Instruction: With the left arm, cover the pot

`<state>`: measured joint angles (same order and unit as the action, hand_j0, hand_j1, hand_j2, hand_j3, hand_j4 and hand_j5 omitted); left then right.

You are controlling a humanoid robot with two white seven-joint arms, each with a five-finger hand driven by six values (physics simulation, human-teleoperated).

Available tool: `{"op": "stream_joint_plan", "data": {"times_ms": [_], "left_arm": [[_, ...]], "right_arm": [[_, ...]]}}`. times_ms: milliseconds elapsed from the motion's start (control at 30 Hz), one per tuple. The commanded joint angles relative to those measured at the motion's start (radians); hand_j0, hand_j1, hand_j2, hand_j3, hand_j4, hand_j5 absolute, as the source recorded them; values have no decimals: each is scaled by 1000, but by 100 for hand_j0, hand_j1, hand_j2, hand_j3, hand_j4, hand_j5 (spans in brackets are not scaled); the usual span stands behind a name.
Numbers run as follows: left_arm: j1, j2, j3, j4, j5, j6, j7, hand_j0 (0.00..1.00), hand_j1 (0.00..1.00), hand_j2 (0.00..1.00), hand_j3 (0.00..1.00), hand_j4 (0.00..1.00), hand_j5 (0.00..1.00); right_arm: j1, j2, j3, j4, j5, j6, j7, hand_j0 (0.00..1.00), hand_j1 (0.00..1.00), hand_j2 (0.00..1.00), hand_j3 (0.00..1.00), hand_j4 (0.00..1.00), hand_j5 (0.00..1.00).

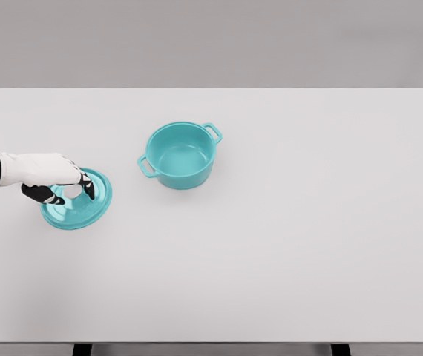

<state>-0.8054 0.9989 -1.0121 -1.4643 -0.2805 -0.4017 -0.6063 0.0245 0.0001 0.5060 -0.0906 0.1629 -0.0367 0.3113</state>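
Observation:
A teal pot [181, 156] with two side handles stands open and empty near the table's middle, slightly left. Its matching round teal lid [85, 211] lies on the table to the pot's lower left, a short gap away. My left hand [69, 191] reaches in from the left edge and sits on top of the lid. Its dark fingertips and thumb curl around the lid's centre, where they hide the knob. The lid looks flat on the table or barely tilted. The right arm is out of view.
The white table [308, 237] stretches wide to the right and front of the pot. Its far edge meets a grey wall, and its near edge runs along the bottom of the picture.

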Motion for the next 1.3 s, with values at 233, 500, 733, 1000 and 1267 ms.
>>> {"op": "stream_joint_plan", "data": {"times_ms": [233, 500, 733, 1000, 1267], "left_arm": [[0, -8, -3, -1, -2, -5, -5, 57, 57, 57, 57, 57, 57], [0, -10, -3, -1, -2, -6, -5, 44, 44, 44, 44, 44, 44], [0, -10, -5, -1, -2, -8, -5, 39, 39, 39, 39, 39, 39], [-32, -10, -3, -7, 0, -28, -5, 39, 39, 39, 39, 39, 39], [-112, -54, -2, -10, 20, -26, -5, 34, 34, 34, 34, 34, 34]], "right_arm": [[0, 0, 0, 0, 0, 0, 0, 100, 100, 100, 100, 100, 100], [0, 0, 0, 0, 0, 0, 0, 100, 100, 100, 100, 100, 100], [0, 0, 0, 0, 0, 0, 0, 100, 100, 100, 100, 100, 100], [0, 0, 0, 0, 0, 0, 2, 100, 100, 100, 100, 100, 100], [0, 0, 0, 0, 0, 0, 0, 100, 100, 100, 100, 100, 100]]}}
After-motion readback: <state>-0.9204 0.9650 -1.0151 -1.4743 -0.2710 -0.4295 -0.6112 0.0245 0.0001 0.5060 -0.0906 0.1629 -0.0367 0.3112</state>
